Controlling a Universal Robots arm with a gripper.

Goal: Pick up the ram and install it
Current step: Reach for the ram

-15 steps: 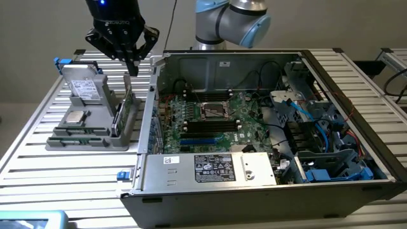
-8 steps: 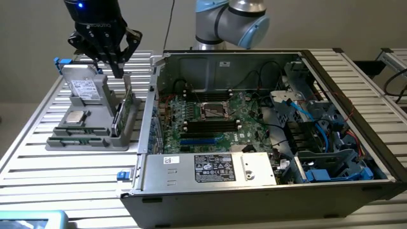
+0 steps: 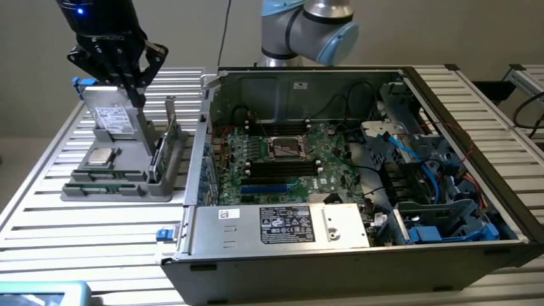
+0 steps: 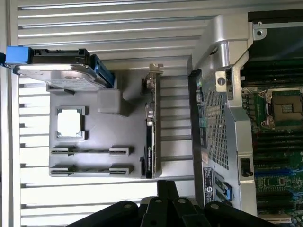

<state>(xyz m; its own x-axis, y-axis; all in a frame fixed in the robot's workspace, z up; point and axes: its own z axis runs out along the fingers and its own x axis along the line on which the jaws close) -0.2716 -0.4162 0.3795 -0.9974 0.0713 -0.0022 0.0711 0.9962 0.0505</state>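
Ram (image 3: pixel 100 188): slim green stick, on edge in the front slot of the grey tray (image 4: pixel 118 137), near the silver processor chip (image 3: pixel 102 156).
Gripper (image 3: pixel 137 99): fingers pressed together, empty, above the tray beside the hard drive (image 3: pixel 111 118).
Open computer case (image 3: pixel 255 268): just beside the tray; the writing on its white label (image 3: pixel 285 224) is too small to read.

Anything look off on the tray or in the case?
Nothing stands out. The drive, CPU and card sit square in the tray. The case lies open with its cables inside. The gripper hangs shut above the tray by the drive, with nothing visible in it.
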